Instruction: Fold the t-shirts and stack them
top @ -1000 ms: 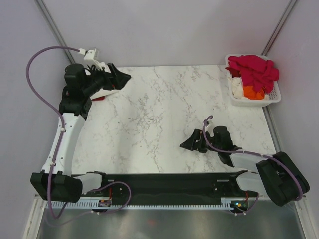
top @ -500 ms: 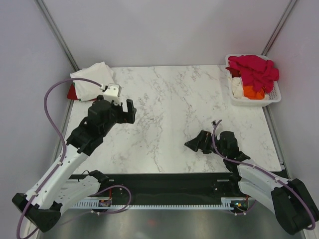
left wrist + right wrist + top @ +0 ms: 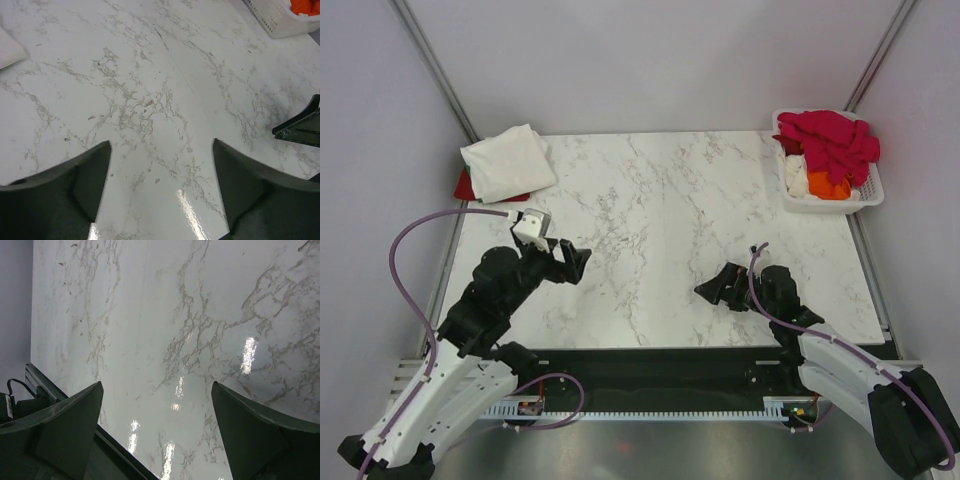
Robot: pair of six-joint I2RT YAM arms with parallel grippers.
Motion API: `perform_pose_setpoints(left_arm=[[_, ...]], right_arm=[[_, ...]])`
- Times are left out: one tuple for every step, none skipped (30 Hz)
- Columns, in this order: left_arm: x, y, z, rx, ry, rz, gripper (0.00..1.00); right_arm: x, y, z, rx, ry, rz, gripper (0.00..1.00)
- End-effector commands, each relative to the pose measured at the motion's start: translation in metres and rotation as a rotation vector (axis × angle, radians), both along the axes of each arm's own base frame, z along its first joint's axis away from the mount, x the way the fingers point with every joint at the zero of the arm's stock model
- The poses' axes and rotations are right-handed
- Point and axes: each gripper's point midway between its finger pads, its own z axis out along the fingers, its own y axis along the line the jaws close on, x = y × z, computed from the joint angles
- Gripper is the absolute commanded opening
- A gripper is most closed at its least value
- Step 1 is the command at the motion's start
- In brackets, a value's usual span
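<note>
A folded white t-shirt (image 3: 508, 160) lies at the table's far left corner on top of a red one (image 3: 466, 186) whose edge shows beneath it. A magenta t-shirt (image 3: 830, 140) is heaped in the white basket (image 3: 828, 202) at the far right, over an orange one (image 3: 828, 186) and a white one (image 3: 796, 176). My left gripper (image 3: 577, 259) is open and empty over the near-left table; its fingers (image 3: 85, 170) frame bare marble. My right gripper (image 3: 713, 290) is open and empty over the near-right table, its fingers (image 3: 240, 425) also over bare marble.
The marble table (image 3: 660, 230) runs between the two piles. The basket's corner (image 3: 280, 20) and the right gripper's tip (image 3: 300, 127) show in the left wrist view. A black rail (image 3: 650, 365) lines the near edge. Grey walls close in the sides.
My left arm has drawn back from the far left corner toward the near edge, leaving the folded white t-shirt on the pile. The right gripper shifted slightly.
</note>
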Motion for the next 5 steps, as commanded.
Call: perform_pose_setpoints(left_arm=[[0.004, -0.022, 0.033, -0.082, -0.058, -0.083, 0.76], [0.02, 0.002, 0.032, -0.05, -0.069, 0.076, 0.72], [0.018, -0.005, 0.033, -0.053, -0.06, 0.036, 0.71], [0.017, -0.008, 0.033, -0.053, -0.054, 0.02, 0.71], [0.018, -0.012, 0.029, -0.043, -0.036, 0.005, 0.72]], right_arm=[[0.007, 0.001, 0.006, -0.002, 0.001, -0.02, 0.98], [0.006, 0.004, 0.008, 0.008, -0.008, -0.003, 0.98], [0.006, 0.006, 0.009, 0.015, -0.012, 0.01, 0.98], [0.007, 0.007, 0.009, 0.014, -0.009, 0.012, 0.98], [0.007, 0.007, 0.009, 0.01, -0.007, 0.012, 0.98]])
